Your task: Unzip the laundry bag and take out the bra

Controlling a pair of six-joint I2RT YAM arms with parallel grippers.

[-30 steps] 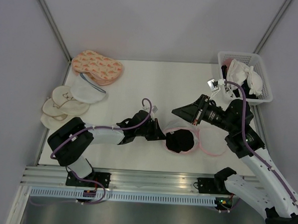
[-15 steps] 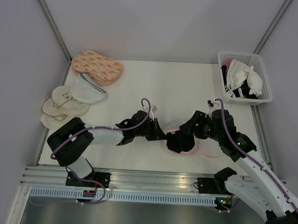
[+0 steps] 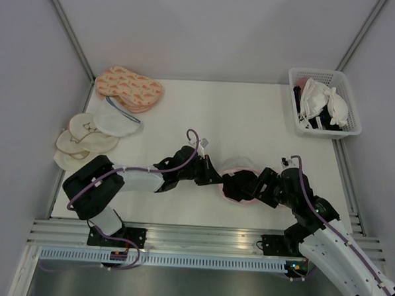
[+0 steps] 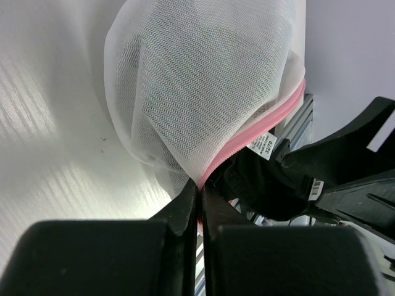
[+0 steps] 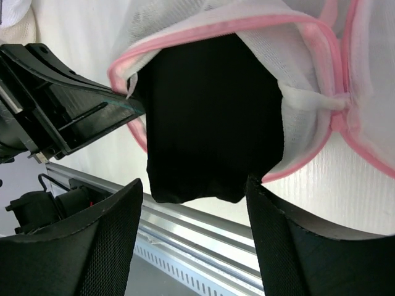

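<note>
The laundry bag (image 3: 244, 170), white mesh with a pink zip rim, lies unzipped near the table's front edge. The black bra (image 3: 237, 188) fills its open mouth and hangs out toward the near side. My left gripper (image 3: 217, 179) is shut on the bag's pink rim (image 4: 259, 131), fingertips pressed together at the mesh (image 4: 203, 80). My right gripper (image 5: 194, 184) stands open just below the bra (image 5: 210, 111), whose lower hem dips between the two fingertips. The bag's rim (image 5: 311, 31) arches over the bra, and the left gripper (image 5: 131, 102) pinches it at the left.
A white basket (image 3: 349, 133) of white bras stands at the back right. Peach patterned pads (image 3: 128, 88), a white mesh pouch (image 3: 116, 120) and cream round pads (image 3: 82, 138) lie at the left. The metal front rail (image 3: 193, 237) runs just beyond the bra.
My right arm has swung down and toward the near edge, from above the bag to its open mouth, and its jaws have opened. The left arm has held still on the rim.
</note>
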